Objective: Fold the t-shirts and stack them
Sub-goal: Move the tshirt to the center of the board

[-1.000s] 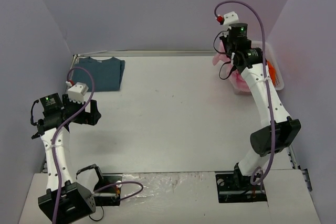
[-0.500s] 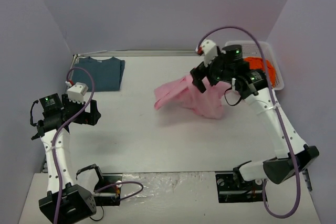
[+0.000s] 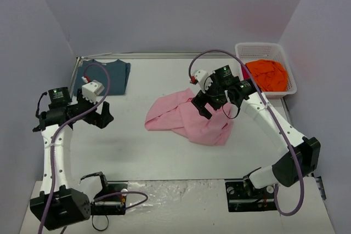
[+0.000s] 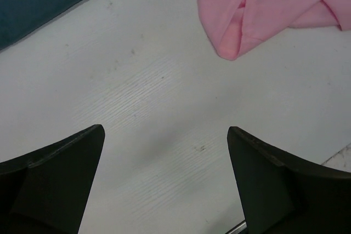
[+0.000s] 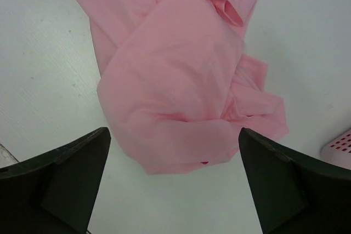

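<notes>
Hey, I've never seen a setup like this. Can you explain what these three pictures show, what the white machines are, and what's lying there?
The machines are two robot arms, a left arm and a right arm, bolted at the near edge of a table. Each ends in a two-finger gripper.

The wide picture comes from a fixed camera above and behind the arms. The other two come from a camera on each wrist, so the dark shapes at the bottom are that arm's own fingers.

A crumpled pink t-shirt lies mid-table, and the right gripper hangs open above it. A teal t-shirt lies flat at the far left. An orange t-shirt sits in a white basket at the far right. The left gripper is open above the table. Nothing is held.
</notes>
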